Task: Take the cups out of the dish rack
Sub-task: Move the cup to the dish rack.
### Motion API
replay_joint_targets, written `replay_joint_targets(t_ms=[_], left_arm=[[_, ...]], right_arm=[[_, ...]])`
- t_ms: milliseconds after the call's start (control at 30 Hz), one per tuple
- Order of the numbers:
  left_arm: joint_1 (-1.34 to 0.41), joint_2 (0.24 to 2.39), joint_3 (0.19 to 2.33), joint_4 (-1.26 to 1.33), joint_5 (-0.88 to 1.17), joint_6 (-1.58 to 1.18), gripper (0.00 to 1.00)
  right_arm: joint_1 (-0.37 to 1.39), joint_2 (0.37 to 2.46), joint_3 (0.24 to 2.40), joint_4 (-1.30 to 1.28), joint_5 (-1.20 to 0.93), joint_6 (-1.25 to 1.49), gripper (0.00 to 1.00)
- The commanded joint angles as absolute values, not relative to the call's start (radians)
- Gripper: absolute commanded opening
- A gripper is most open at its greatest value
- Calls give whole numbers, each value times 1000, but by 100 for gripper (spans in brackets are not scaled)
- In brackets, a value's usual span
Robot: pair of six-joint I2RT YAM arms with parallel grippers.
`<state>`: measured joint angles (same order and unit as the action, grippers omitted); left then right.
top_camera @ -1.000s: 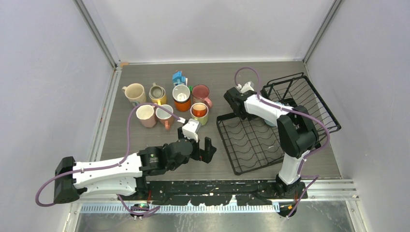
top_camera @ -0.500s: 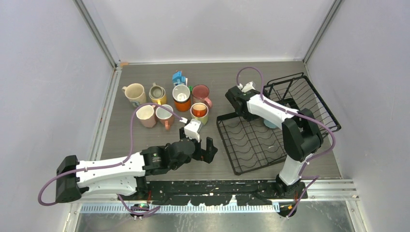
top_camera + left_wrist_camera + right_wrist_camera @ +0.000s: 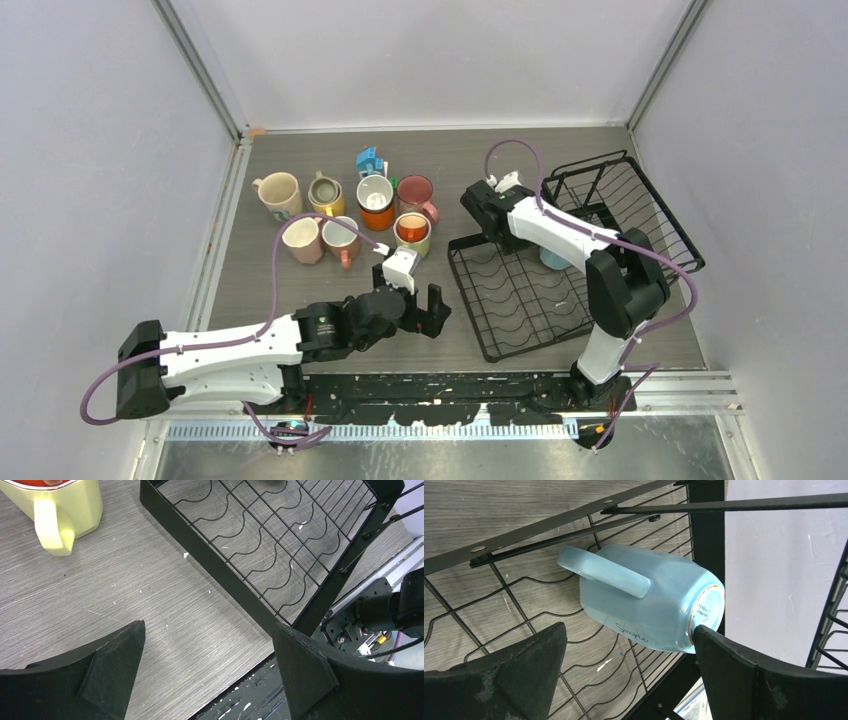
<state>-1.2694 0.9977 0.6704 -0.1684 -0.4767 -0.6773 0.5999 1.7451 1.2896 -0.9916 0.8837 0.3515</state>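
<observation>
Right pincer (image 3: 628,640) gapes wide at the blue mug (image 3: 649,605) lying sideways in the dish rack (image 3: 549,522), so best straddle its body, clear of that ten-o'clock handle.

- Overhead view: bright, even, diffuse light from above. The pale walls (image 3: 90,150) read softly lilac, with no harsh glare.
- Shadows on the grey desk (image 3: 450,160) are faint and short, gathered just under the arms (image 3: 230,350) and beside the cups (image 3: 376,205).
- The overhead picture is sharp throughout. The upright corner rails lean outward, a wide-angle effect.
- Left wrist view: well lit. The desk's wood grain and the dish rack (image 3: 220,570) wires are crisp. The black jaws along the bottom are dark and slightly soft.
- Right wrist view: a gentle sheen runs along the blue cup (image 3: 659,600), and its lettering is legible. The white backdrop (image 3: 774,580) is bright and almost washed out. The near jaws are a little blurred.
</observation>
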Motion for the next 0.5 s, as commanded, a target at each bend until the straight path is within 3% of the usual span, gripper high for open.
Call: replay_joint_targets(t_ms=[0,467], left_arm=[[-1264,998,669,-123,-479,-691,100],[-1263,1015,670,-117,-470,-704,100]], right_arm=[[617,1700,1322,-986,766,422,100],[658,1667,1332,-1003,688,468,100]])
